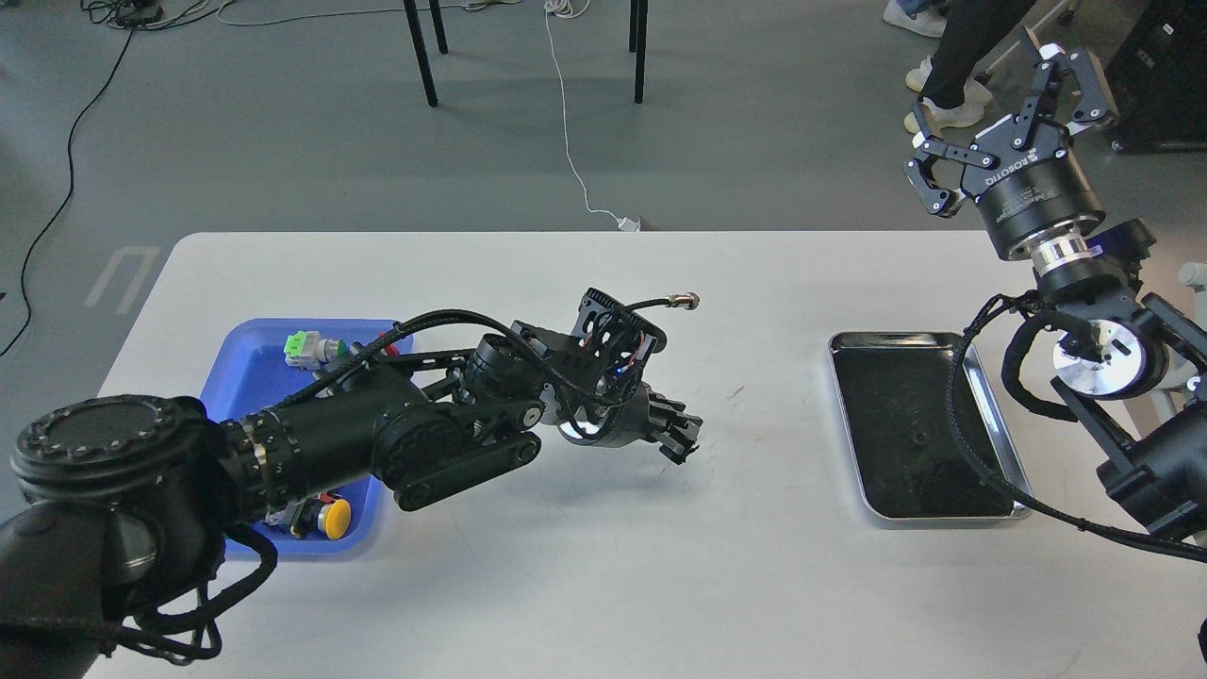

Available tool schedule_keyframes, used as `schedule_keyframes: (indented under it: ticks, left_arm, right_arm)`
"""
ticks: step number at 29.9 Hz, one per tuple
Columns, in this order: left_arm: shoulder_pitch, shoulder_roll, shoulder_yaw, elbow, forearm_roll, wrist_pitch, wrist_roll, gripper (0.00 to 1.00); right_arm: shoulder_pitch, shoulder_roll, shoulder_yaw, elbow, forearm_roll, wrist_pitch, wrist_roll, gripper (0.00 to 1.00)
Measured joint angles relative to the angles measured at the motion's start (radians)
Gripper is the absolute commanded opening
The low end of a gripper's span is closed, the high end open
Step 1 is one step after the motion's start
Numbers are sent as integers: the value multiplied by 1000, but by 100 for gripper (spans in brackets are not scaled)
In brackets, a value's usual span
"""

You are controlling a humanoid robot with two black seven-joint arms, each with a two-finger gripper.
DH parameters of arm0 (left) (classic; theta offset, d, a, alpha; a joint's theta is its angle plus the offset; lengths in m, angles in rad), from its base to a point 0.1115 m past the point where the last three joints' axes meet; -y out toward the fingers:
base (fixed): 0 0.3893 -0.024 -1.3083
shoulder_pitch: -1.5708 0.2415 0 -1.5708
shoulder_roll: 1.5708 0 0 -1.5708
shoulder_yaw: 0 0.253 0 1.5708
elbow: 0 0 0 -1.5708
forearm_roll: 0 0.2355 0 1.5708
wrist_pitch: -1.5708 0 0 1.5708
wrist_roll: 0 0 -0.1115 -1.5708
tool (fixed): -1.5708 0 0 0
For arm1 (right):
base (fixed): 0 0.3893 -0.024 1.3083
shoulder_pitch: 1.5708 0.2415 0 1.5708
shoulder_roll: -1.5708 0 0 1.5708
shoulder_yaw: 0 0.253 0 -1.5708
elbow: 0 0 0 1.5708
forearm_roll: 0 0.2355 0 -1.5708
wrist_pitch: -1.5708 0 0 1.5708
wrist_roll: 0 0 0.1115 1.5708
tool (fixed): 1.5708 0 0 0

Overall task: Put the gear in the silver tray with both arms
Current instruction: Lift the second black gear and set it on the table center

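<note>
Left hand [681,436] low over white table [585,585] mid-scene, fingers close together, dark, contents not discernible; gear not identifiable. Right hand [1000,123] raised far right, wide open, empty. Shallow shiny silver tray [1000,443] right, empty, well apart from left hand; risk: fumbled handover, gear dropped short of tray.

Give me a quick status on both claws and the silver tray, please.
Left claw low over table, state unclear. Right claw raised, open, empty. Silver tray bare, no gear inside; right arm's cable loop over its rim.
</note>
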State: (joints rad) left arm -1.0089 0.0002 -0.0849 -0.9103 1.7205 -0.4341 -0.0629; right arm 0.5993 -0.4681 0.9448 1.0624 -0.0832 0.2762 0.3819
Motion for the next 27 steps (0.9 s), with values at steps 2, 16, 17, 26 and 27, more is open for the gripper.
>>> schedule_keyframes:
  ticks: [2, 16, 17, 26, 27]
  left_arm:
    - [0, 0, 10, -13, 2, 0, 1, 16]
    - [30, 0, 32, -20, -4, 65, 15, 52]
    - [36, 0, 33, -20, -3, 67, 15, 53]
    - [41, 0, 13, -31, -17, 149, 12, 87]
    - [40, 0, -1, -31, -33, 177, 8, 88]
  right_arm:
    - [1, 0, 0, -1, -1, 0, -1, 99]
    - [4, 0, -1, -2, -3, 0, -1, 99]
    - [4, 0, -1, -2, -3, 0, -2, 99]
    - [20, 0, -34, -3, -3, 0, -3, 99]
    - [22, -3, -41, -3, -3, 0, -3, 99]
